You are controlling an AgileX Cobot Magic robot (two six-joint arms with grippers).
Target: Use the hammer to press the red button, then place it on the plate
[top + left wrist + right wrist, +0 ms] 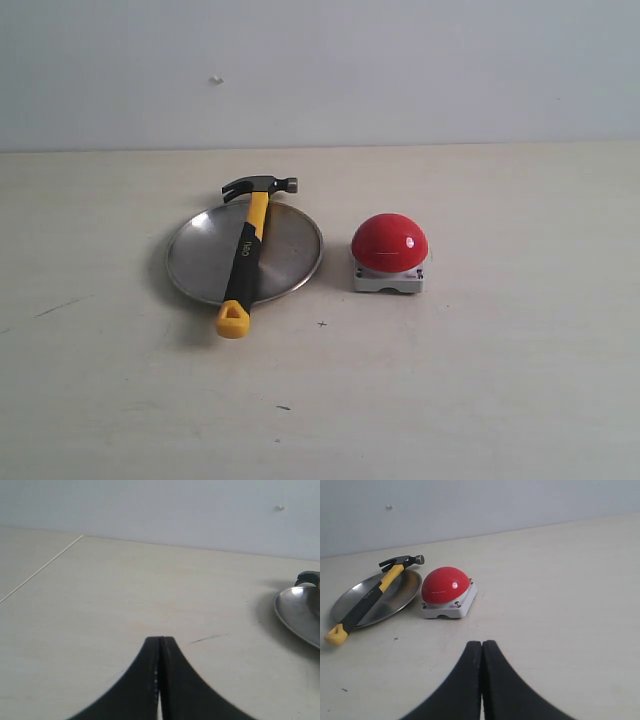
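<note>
"On the table (480, 380), where was the hammer (247, 252) lying?"

"Across the plate (195, 262), a little left of the middle. The dark head stuck out past the far rim, claw pointing left. The yellow loop at the handle's end hung out over the near rim. The black grip ran over the middle of the dish, slanting slightly leftward as it came nearer."

"And the red button (389, 241)?"

"Just to the right of the plate, with a narrow strip of bare table between them. The glossy dome sat on its square grey base, and nothing was touching it."

"Were the arms anywhere close?"

"Neither was touching anything. The left gripper (160, 640) was over bare table, apart from the dish. Its wrist camera caught only part of the plate (300, 612) and a bit of the head of the hammer (309, 578) at the edge of the picture. Its two black fingers were pressed together with nothing between them."

"The right one?"

"Much the same. The right gripper (482, 643) had its fingers clenched flat against each other, empty. It was on the near side of the table. The button (445, 584) stood closest to it, and the plate (400, 592) and hammer (370, 596) were farther off to the left."
</note>
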